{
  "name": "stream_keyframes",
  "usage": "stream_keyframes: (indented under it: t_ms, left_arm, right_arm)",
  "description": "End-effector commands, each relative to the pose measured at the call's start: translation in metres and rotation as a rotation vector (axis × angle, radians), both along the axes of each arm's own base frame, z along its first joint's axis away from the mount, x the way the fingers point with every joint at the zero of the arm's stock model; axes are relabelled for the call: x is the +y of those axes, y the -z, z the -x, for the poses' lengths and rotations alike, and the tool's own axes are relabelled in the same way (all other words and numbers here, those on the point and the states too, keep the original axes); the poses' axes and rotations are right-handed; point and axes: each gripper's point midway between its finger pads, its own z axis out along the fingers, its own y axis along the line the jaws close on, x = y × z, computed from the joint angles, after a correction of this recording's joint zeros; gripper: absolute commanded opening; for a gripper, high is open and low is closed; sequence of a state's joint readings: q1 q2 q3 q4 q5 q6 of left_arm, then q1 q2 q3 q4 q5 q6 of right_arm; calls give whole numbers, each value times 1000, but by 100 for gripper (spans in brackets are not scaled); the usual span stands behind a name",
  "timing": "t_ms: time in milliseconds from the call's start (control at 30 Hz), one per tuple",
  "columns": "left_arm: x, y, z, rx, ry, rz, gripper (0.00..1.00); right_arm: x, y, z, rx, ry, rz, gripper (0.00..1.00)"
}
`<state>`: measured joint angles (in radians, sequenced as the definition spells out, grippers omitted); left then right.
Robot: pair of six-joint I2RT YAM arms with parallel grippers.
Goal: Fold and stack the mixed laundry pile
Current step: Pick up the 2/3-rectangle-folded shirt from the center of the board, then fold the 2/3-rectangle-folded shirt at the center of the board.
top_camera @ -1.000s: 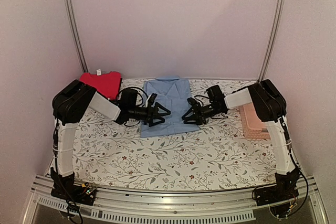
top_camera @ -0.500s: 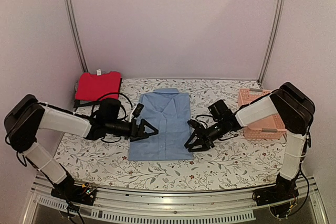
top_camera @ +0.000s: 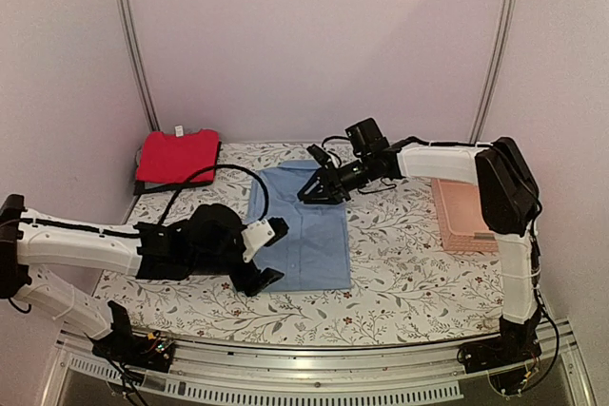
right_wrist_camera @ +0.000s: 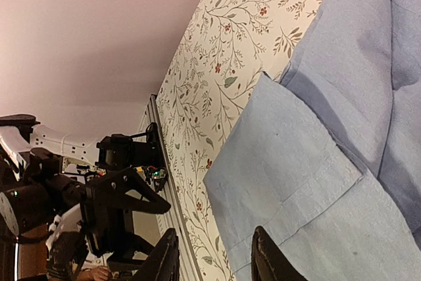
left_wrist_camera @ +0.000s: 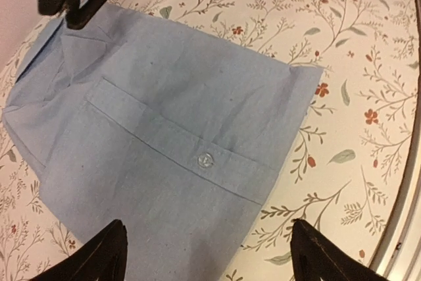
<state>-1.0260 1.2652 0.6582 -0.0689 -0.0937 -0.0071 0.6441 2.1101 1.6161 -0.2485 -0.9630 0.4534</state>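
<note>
Lying flat mid-table (top_camera: 409, 278): light blue shirt (top_camera: 309, 230), folded, collar toward the far edge. Left gripper (top_camera: 269, 254) wide open over its near left corner, nothing held. Right gripper (top_camera: 314, 189) part-open at the collar end; cloth contact unclear. Red garment (top_camera: 178, 154) folded, far left corner.

Pale pink walls (top_camera: 314, 45), two slanted metal posts (top_camera: 133, 45), floral tablecloth (top_camera: 419, 282), aluminium rail (top_camera: 314, 360) at near edge

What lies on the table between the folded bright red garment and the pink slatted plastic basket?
In the top view, the folded light blue collared shirt lies there, with the right pincer above its collar end.
</note>
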Motion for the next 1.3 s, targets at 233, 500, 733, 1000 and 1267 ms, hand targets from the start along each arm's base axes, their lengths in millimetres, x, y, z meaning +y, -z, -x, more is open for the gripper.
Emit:
stream_keyframes:
  t_ms: [233,500,733,1000,1267]
  left_arm:
    - [0,88,12,-222,181,-477,79]
    - [-18,98,-13,-385,157,-588,42]
    - [-40,57,24,-307,256,-488,0]
    - [-45,5,88,-52,404,-322,0]
    - [-44,-28,105,42,474,-267,0]
  right_arm:
    - [43,93,-15,59,-49,128,30]
    - [28,167,-13,72,-45,283,24]
    - [15,183,19,117,-102,312,22]
    - [5,147,125,177,-258,285,24]
    - [6,98,176,189,-356,212,33]
